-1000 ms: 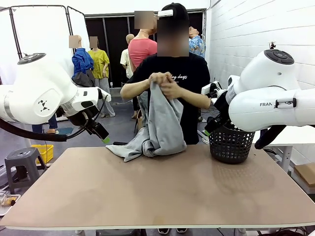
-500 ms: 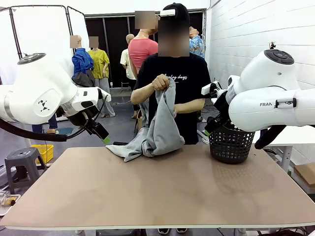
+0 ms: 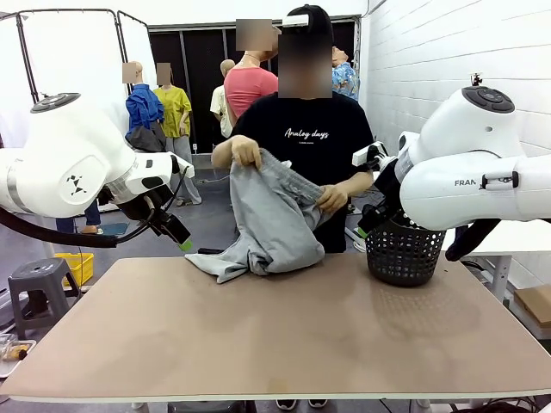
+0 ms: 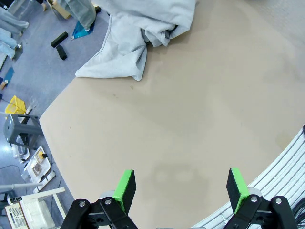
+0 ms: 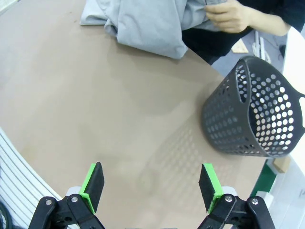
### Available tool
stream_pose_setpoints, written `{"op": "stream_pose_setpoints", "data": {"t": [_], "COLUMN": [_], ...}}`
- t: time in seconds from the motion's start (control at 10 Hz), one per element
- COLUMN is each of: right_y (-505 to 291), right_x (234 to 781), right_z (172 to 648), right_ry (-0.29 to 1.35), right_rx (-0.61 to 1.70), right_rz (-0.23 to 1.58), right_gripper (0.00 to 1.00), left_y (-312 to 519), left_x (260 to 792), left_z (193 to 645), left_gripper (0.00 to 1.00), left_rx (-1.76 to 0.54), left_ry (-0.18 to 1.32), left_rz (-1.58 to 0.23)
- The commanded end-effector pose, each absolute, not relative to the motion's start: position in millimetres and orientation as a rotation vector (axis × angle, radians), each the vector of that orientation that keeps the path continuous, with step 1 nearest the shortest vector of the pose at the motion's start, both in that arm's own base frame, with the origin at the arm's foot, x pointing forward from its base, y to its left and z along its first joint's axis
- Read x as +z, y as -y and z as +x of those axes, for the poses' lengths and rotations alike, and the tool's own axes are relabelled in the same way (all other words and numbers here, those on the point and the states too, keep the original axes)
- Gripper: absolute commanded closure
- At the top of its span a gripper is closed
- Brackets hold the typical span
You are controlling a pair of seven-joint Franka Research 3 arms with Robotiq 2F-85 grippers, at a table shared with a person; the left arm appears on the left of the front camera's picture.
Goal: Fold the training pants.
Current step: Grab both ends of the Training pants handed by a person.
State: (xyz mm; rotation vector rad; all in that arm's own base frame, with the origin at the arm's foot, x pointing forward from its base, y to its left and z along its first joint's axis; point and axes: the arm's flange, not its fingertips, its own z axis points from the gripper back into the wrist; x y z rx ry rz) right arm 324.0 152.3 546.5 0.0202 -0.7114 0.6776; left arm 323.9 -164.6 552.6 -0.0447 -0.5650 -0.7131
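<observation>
Table point(image 3: 344, 344) tan | L claw point(image 4: 181, 183) + R claw point(image 5: 151, 183) hover, wide open, empty | person's hands point(image 3: 246, 151) hold training pants point(image 3: 275, 228) up

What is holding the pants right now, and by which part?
The person's hands grip the training pants by the waistband, legs heaped on the table. The left gripper and right gripper are open, holding nothing.
</observation>
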Motion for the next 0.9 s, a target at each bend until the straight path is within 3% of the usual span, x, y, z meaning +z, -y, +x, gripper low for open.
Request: {"op": "stream_pose_setpoints", "data": {"t": [0.0, 0.8], "right_y": [-152.4, -152.4], "right_x": [545.9, 545.9], "right_z": [324.3, 324.3], "right_ry": [0.712, 0.712], "right_rx": [0.678, 0.678], "right_rz": [0.021, 0.021], "right_gripper": [0.0, 0.0], "left_y": [164.4, 164.4], "left_x": [552.5, 552.5], "left_z": [324.2, 324.2], "left_gripper": [0.0, 0.0], "left_rx": [-0.715, -0.715], "left_ry": [0.565, 0.565], "left_rz": [-0.047, -0.047]}}
